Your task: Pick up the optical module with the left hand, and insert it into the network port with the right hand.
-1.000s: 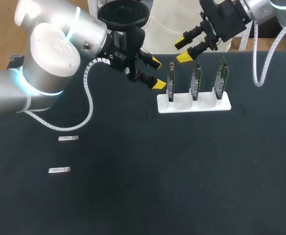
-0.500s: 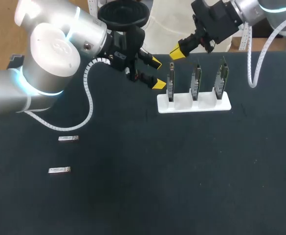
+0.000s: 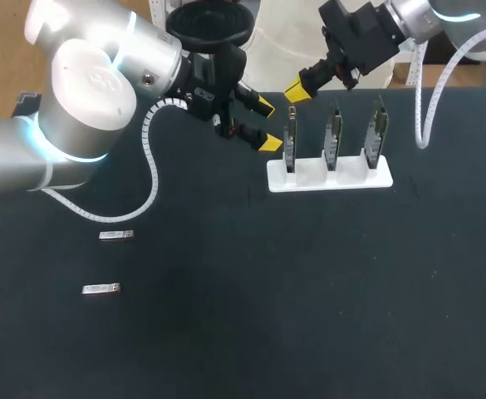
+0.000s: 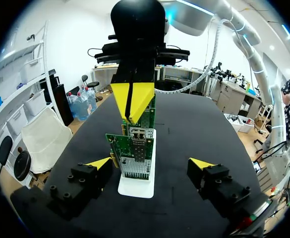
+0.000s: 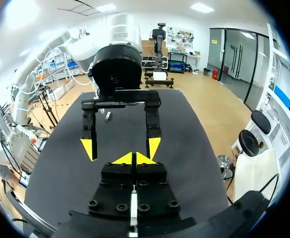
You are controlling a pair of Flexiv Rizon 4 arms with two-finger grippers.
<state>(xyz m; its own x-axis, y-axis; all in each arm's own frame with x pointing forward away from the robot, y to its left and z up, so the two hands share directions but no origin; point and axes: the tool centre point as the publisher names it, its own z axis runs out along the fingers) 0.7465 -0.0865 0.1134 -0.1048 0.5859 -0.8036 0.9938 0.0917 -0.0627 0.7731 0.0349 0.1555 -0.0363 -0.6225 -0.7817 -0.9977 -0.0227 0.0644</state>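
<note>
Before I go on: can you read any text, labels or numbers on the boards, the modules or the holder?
No text is readable.
Boards: any print is too small to make out.
White holder: no marking shows.
Two optical modules: too small to show any label.

Matt black table (image 3: 309, 291), glossy white plastic arm shell (image 3: 93, 83), smooth white plastic stand (image 3: 309, 176), shiny metal optical modules (image 3: 116, 236)
</note>
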